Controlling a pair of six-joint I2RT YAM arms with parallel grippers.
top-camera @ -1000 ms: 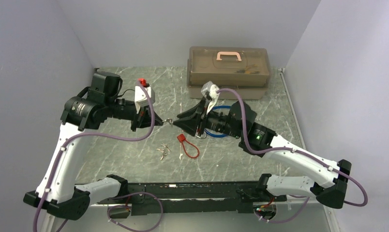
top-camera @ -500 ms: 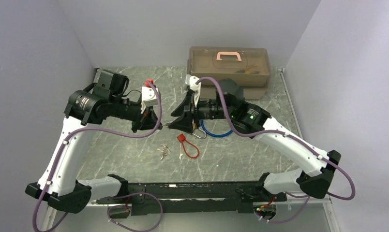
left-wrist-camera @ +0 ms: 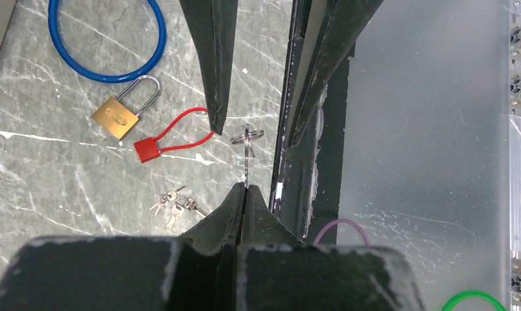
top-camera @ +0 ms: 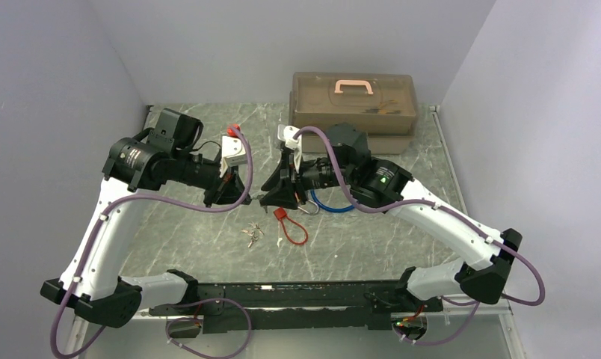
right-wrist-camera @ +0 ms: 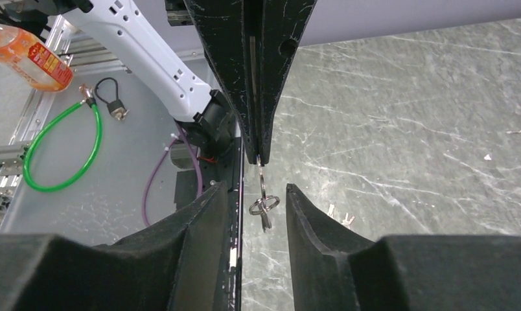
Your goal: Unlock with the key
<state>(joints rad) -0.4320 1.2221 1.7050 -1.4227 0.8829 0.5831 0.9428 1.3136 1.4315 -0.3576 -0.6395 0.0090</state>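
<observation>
My left gripper (left-wrist-camera: 245, 188) is shut on a small silver key (left-wrist-camera: 245, 162) with a key ring (left-wrist-camera: 247, 137) on its far end, held above the table. My right gripper (right-wrist-camera: 256, 191) is open, and its fingers (left-wrist-camera: 216, 78) stand on either side of the ring (right-wrist-camera: 264, 205) without touching it. In the top view the two grippers (top-camera: 251, 196) (top-camera: 267, 196) meet tip to tip. A brass padlock (left-wrist-camera: 118, 116) on a blue cable loop (left-wrist-camera: 105, 32) lies on the table, under my right arm in the top view.
A red cable lock (top-camera: 281, 214) and a bunch of small keys (top-camera: 253, 234) lie on the marble table in front of the grippers. A brown toolbox (top-camera: 353, 108) stands at the back. A green cable (right-wrist-camera: 57, 149) and an orange bottle (right-wrist-camera: 31, 58) lie off the table's near edge.
My right arm has swung its wrist left and back, with its fingers staying at the key. My left gripper has shifted slightly, still holding the key.
</observation>
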